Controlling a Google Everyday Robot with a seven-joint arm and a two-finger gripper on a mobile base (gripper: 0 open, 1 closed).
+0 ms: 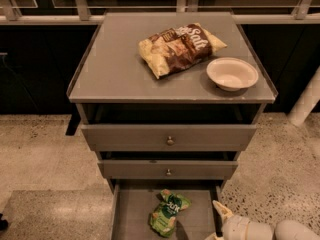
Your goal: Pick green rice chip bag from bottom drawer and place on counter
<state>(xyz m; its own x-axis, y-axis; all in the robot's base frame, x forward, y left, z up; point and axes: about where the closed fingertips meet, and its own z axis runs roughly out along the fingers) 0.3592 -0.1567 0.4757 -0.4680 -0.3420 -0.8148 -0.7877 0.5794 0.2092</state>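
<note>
At the lower right edge the white tool (225, 221) is seen just beside the right wall of the pulled-out bottom drawer (131, 215); it is open. The green bag (168, 213) is found lying on the drawer floor, apart from the tool. Above, two upper drawers (169, 138) are stacked. On the table (110, 76) a brown chip bag (179, 46) and a pale bowl (232, 73) are set close together.
</note>
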